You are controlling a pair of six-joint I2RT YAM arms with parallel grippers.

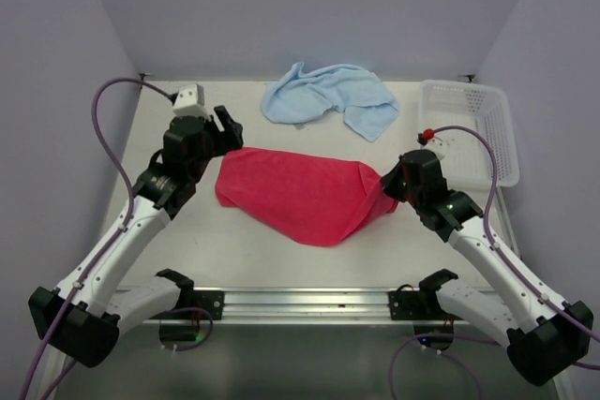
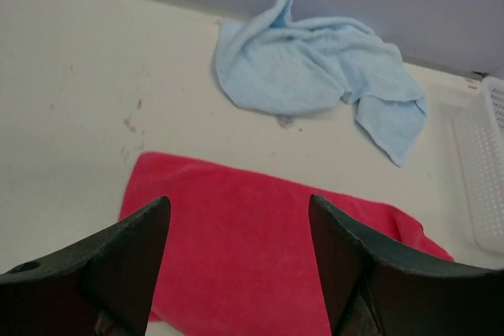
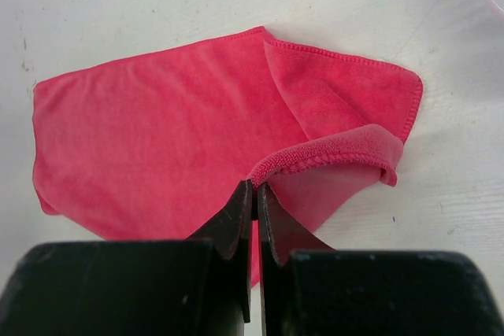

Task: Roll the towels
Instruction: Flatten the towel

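Observation:
The red-pink towel (image 1: 300, 196) lies spread across the middle of the table, also seen from the left wrist (image 2: 260, 249) and the right wrist (image 3: 157, 147). My right gripper (image 1: 386, 186) (image 3: 255, 185) is shut on the hem of its right end, lifting that edge into a small fold. My left gripper (image 1: 225, 126) (image 2: 239, 230) hovers open high above the towel's left end, with nothing between its fingers. The light blue towel (image 1: 330, 97) (image 2: 315, 68) lies crumpled at the back of the table, apart from both grippers.
A white mesh basket (image 1: 476, 128) stands at the back right edge, its rim (image 2: 480, 171) showing in the left wrist view. Grey walls enclose the table on three sides. A metal rail (image 1: 300, 303) runs along the near edge.

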